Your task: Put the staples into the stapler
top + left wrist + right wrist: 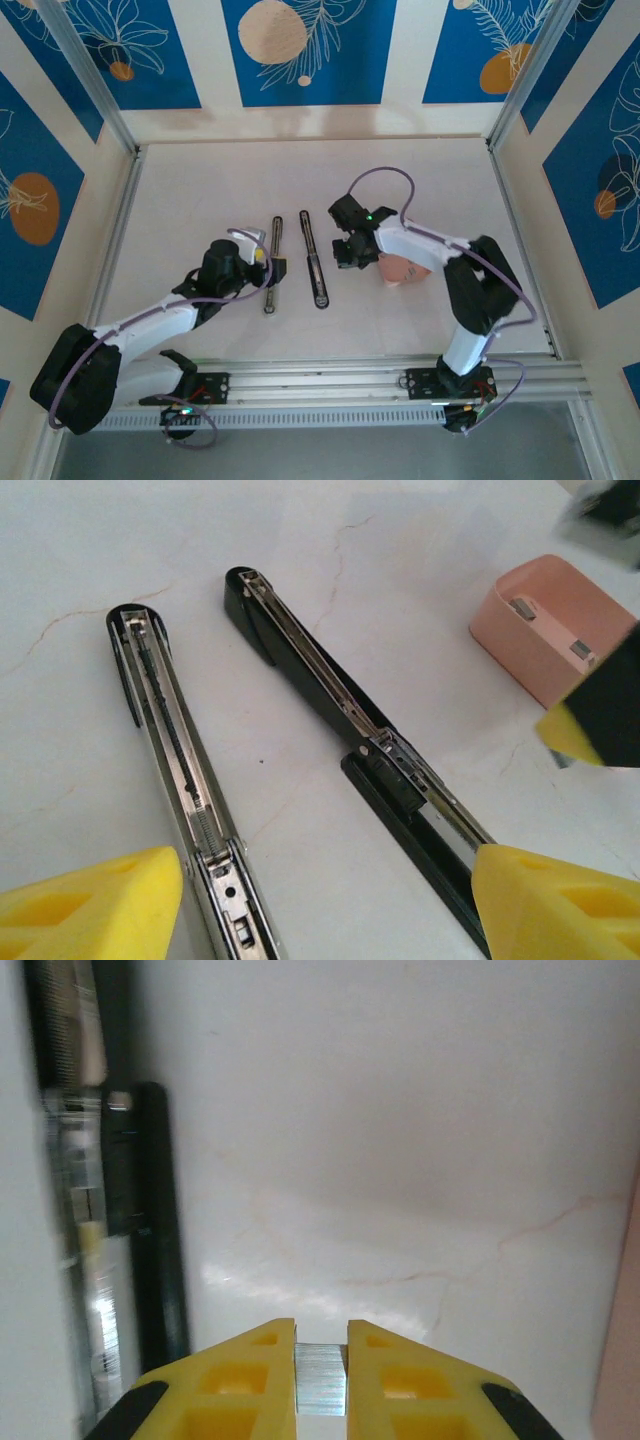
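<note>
Right wrist view: the right gripper (321, 1345) is pinched narrow on a staple strip (320, 1385), a short block of bright, finely ribbed grey metal showing between the yellow pads.

I judge the strip very light and stiff along its length, but brittle. The staples are only bonded side to side and will break apart if bent or squeezed hard. The faces look smooth, so the strip may slip. Hold it by the two flat sides, near the middle, legs pointing down. I cannot tell how much of it extends below the pads.

The strip hangs above the table (400, 1160), just beside the right-hand one of two staplers. The stapler lies opened out with its magazine channel (330, 695) facing up. Further strips (522, 607) sit in the pink tray (520, 650), near the stapler.

The left gripper (325, 880) stands wide and empty, above the middle of the left-hand stapler.
</note>
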